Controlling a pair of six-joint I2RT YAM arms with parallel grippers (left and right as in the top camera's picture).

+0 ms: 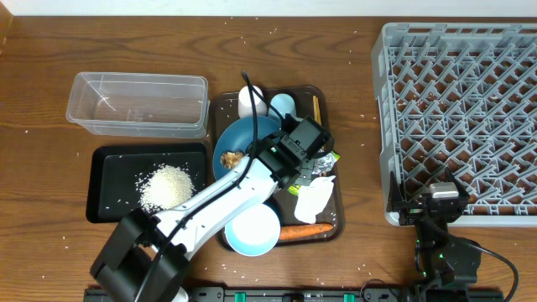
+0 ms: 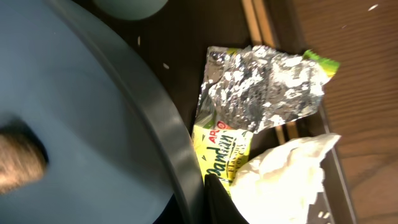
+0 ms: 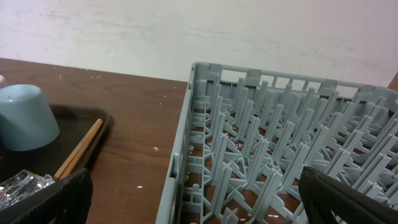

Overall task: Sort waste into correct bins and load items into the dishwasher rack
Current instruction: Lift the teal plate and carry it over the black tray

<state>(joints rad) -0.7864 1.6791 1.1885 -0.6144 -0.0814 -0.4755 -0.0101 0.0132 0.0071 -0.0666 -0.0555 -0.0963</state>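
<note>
Left jaws pressed together, mostly out of view beside the green-yellow wrapper (image 2: 221,149), any pinch unclear; right jaws spread wide.

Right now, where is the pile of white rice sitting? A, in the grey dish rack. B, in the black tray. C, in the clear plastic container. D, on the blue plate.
B: in the overhead view the rice pile lies heaped inside the black tray, within its rim.
</note>
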